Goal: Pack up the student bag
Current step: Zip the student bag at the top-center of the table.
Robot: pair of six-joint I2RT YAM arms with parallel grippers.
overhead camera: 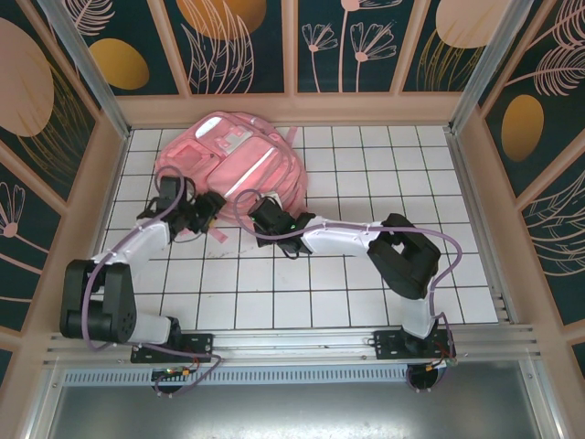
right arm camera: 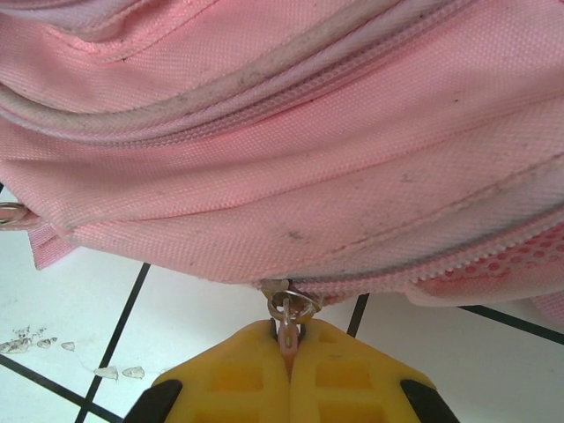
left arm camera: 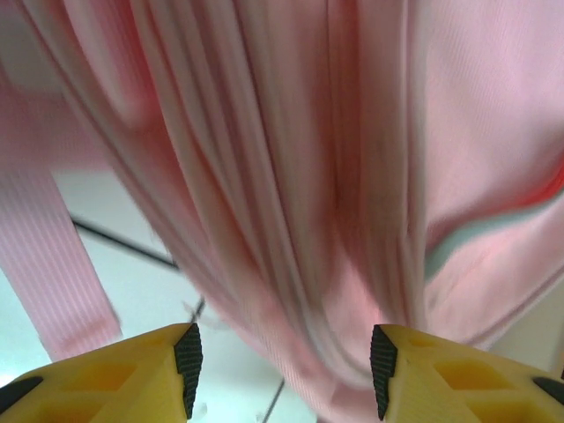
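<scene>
Student bag (overhead camera: 233,155): flat on the surface (overhead camera: 366,293).
Right gripper (right arm camera: 289,351): clamped on the zipper pull (right arm camera: 289,310); draw it steadily along the track.
Left gripper (left arm camera: 284,368): jaws apart; pinch the pink folds to brace.

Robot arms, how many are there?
2. The left arm reaches the student bag's near-left edge; the right arm stretches to its near edge, right gripper pinching a zipper pull.

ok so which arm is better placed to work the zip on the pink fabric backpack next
Right. The right gripper is shut on the small metal zipper pull at the near edge of the soft pink fabric backpack. The left gripper stands open at loose pink folds.
</scene>
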